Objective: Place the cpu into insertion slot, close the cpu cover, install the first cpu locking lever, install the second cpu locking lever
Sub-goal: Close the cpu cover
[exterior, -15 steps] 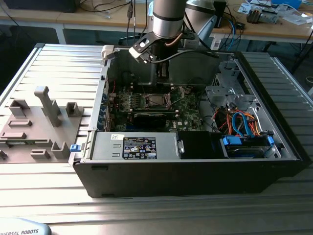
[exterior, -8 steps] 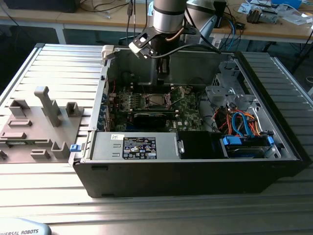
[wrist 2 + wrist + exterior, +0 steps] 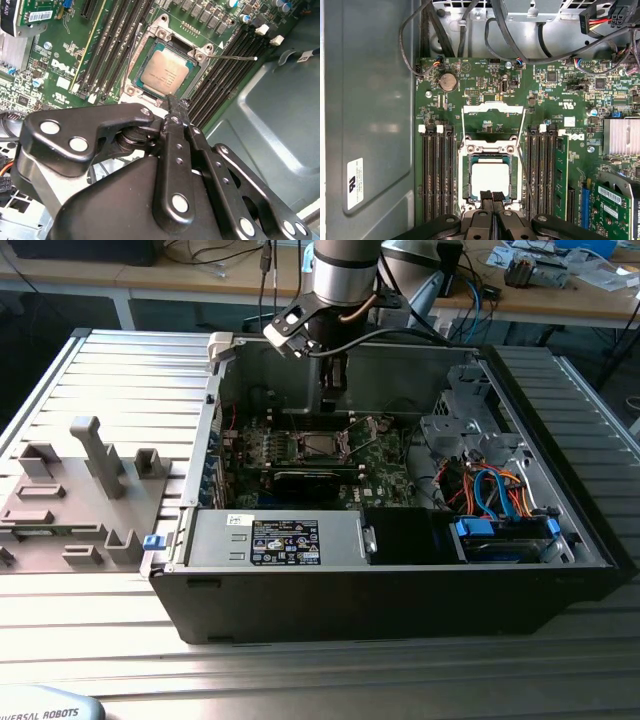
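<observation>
The cpu (image 3: 490,180) (image 3: 161,73), a small square chip with a silver-grey top, lies flat in the insertion slot (image 3: 465,176) on the green board. The cpu cover (image 3: 494,105), a thin silvery frame, stands swung open at the slot's far side, off the chip. A thin wire locking lever (image 3: 235,57) sticks up beside the slot. My gripper (image 3: 491,196) (image 3: 172,102) is shut with nothing between its black fingers, its tips at the slot's near edge, just off the chip. In the exterior view the gripper (image 3: 333,390) hangs inside the computer case above the board.
Memory slots (image 3: 437,175) run along both sides of the socket. A finned heatsink (image 3: 621,136) and a plug-in card (image 3: 615,200) sit on one side, a grey case wall (image 3: 370,125) on the other. Cables (image 3: 520,50) hang across the board's far end. A grey parts fixture (image 3: 75,490) lies at the exterior view's left.
</observation>
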Robot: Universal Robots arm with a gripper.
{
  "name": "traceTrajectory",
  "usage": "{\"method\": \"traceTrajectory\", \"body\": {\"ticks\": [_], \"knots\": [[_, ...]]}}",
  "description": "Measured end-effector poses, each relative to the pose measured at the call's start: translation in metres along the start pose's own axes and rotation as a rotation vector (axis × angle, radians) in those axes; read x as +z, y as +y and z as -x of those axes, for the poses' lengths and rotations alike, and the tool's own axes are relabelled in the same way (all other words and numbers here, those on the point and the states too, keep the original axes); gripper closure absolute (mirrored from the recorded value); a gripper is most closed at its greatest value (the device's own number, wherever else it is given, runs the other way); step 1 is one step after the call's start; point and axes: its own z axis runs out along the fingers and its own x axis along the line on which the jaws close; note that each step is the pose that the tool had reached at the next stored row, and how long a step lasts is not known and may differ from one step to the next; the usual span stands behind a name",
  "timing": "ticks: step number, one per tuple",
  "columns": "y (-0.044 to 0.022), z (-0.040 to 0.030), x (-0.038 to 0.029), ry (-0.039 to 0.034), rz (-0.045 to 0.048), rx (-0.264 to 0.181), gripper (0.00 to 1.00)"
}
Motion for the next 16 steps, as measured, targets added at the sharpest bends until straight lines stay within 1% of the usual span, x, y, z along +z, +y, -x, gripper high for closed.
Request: {"method": "traceTrajectory", "body": {"ticks": [4,6,9,16], "knots": [[0.0002,0.0,0.0,-0.0001,0.0,0.0,0.89],[0.0012,0.0001,-0.0001,-0.0022,-0.0001,0.0,0.89],[0.005,0.0001,-0.0001,-0.0038,-0.0001,0.0,0.89],[0.0137,0.0,-0.0001,-0.0037,0.0001,0.0,0.89]]}}
